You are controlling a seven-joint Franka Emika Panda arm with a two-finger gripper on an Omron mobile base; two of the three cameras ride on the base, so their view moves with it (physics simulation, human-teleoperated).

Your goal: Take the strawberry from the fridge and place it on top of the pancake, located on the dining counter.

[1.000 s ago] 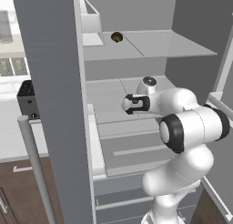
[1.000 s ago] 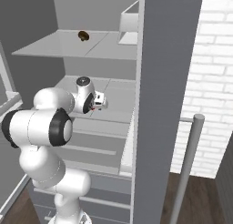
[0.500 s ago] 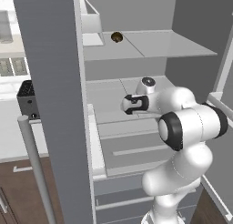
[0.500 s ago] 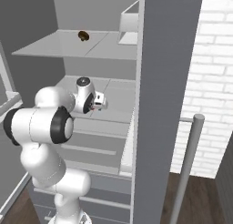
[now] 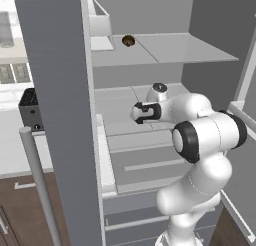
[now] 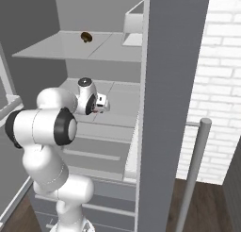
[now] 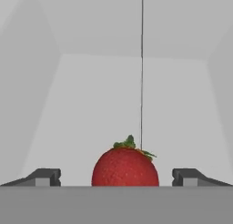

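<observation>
Red strawberry (image 7: 125,166) between spread fingers (image 7: 44,176), arm reaching into fridge (image 5: 55,90)

We see a small brown round item (image 5: 128,40) near the back of the upper shelf, a white bin (image 5: 99,26) beside it.

The red strawberry (image 7: 125,167) sits upright, green-topped, on a grey fridge (image 5: 165,47) shelf.
</observation>
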